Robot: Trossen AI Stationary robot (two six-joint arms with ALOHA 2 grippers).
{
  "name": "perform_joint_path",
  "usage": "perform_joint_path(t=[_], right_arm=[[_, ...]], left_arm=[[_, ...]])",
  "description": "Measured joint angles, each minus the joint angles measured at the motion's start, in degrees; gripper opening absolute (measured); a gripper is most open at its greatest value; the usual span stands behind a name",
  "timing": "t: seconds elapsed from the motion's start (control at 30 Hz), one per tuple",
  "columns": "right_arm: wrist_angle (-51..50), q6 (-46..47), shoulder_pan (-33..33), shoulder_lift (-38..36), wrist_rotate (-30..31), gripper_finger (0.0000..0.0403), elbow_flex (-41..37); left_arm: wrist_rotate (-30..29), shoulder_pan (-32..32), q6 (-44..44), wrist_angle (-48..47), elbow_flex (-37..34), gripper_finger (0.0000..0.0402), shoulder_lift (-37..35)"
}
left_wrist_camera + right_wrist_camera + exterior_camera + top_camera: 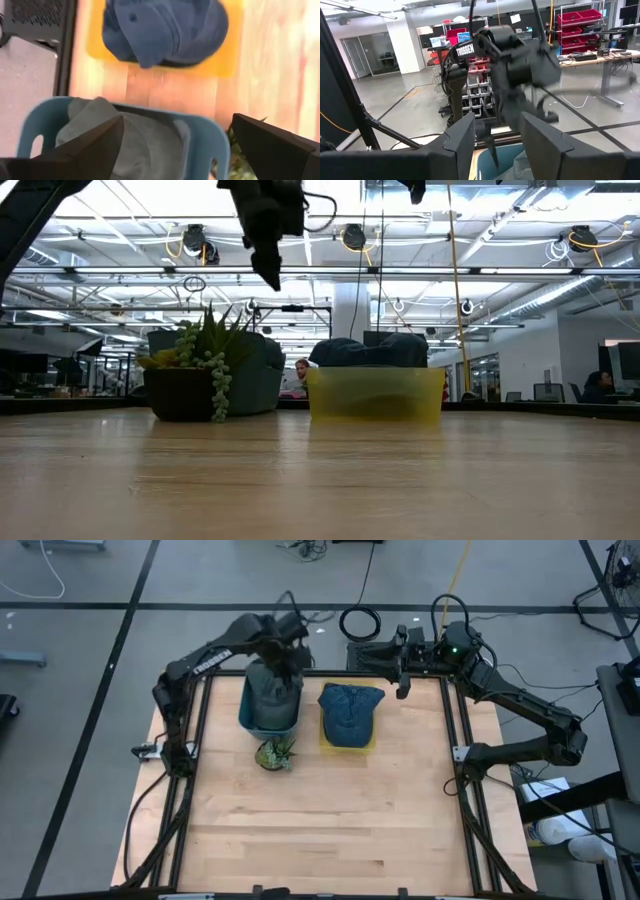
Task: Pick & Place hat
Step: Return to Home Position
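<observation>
A grey hat (270,690) (125,145) lies crumpled in a blue basket (262,722) (210,135) (255,380). A dark blue cap (350,710) (165,30) (370,352) rests in a yellow bin (368,745) (375,395) to its right. My left gripper (285,665) (178,120) (270,270) hovers open well above the basket, fingers pointing down over the grey hat. My right gripper (403,690) (497,135) (415,190) hangs open in the air near the table's far edge, beyond the yellow bin's right corner.
A small potted plant (275,753) (195,370) stands just in front of the blue basket. Black frame rails (190,740) run along the table's sides. The wide near half of the wooden table (330,830) carries nothing. Cables lie on the floor beyond the far edge.
</observation>
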Motion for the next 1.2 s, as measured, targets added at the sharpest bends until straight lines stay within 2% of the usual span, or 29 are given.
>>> perform_joint_path(t=[0.23,0.4,0.7,0.9,1.0,1.07,1.2], right_arm=[[-0.02,0.25,-0.01,0.00,0.02,0.0142,0.00],[-0.02,0.27,-0.02,0.00,0.03,0.0142,-0.02],[-3.93,1.77,0.60,-0.05,-0.12,0.0141,-0.55],[0.85,1.71,3.17,-2.70,-0.05,0.0141,-7.79],[6.77,3.78,3.90,-5.06,0.06,0.0141,-12.96],[11.22,5.83,4.22,-6.74,0.15,0.0141,-16.34],[15.92,9.09,4.39,-10.17,0.14,0.0141,-21.52]], left_arm=[[1.32,1.50,-6.80,10.78,-0.24,0.0370,-7.22],[1.30,1.86,-8.98,17.01,-0.24,0.0377,-12.68],[1.34,1.47,-11.28,19.25,-0.33,0.0377,-18.97],[4.55,-0.17,-7.55,19.95,-0.62,0.0368,-22.06],[8.61,-0.82,-6.20,23.56,-4.75,0.0370,-25.19],[10.66,-0.89,-7.77,27.92,-10.54,0.0374,-28.49],[8.73,-1.87,-13.33,37.05,-25.72,0.0382,-36.70]])
